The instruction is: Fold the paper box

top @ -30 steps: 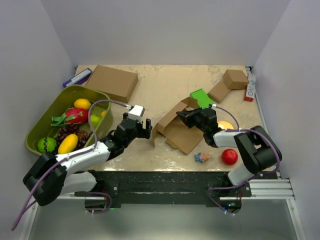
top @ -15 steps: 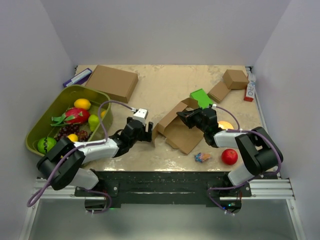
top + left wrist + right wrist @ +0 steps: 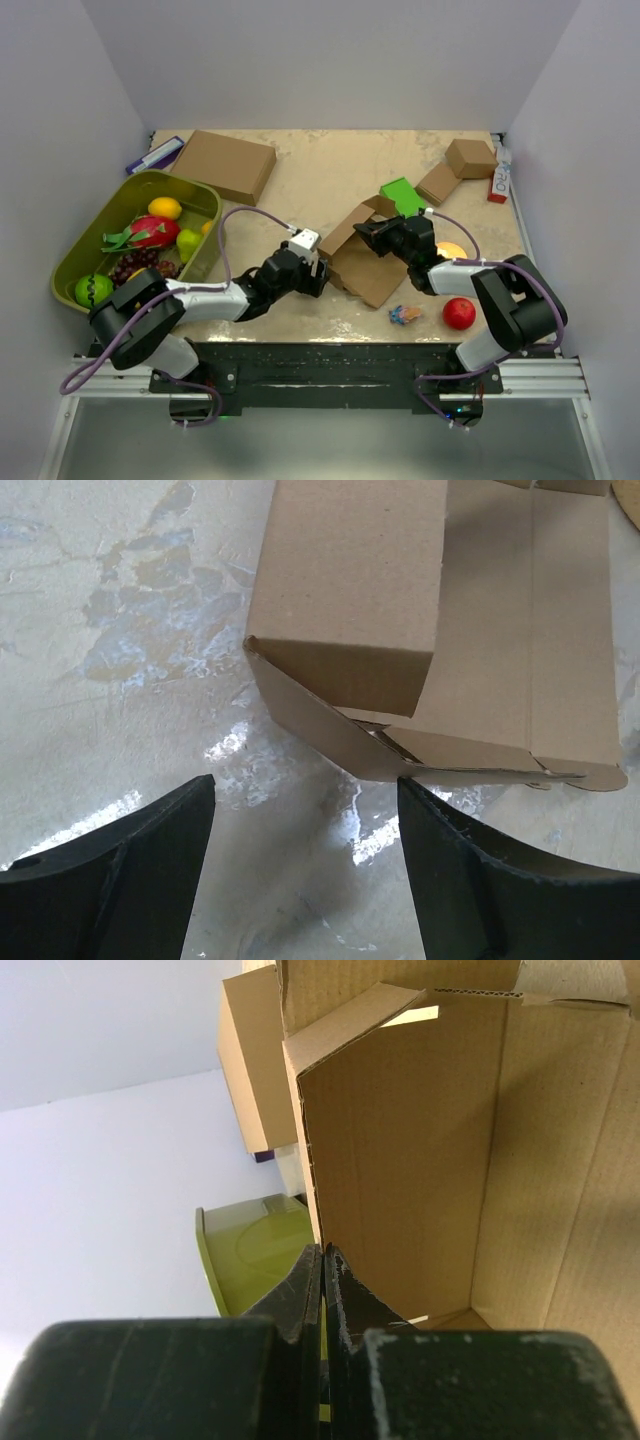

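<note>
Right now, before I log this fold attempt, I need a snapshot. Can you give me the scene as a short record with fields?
Paper box: partly folded, still open, walls raised, mid-table
Left gripper: open, facing the box's near corner, not touching it
Right gripper: shut, pinching a raised wall of the box
Nearby: green block, red ball, fruit bin
Fold: not finished

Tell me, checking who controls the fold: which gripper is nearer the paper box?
Right. The right gripper is shut on a flap of the paper box; the left gripper is open just short of its left corner.
</note>
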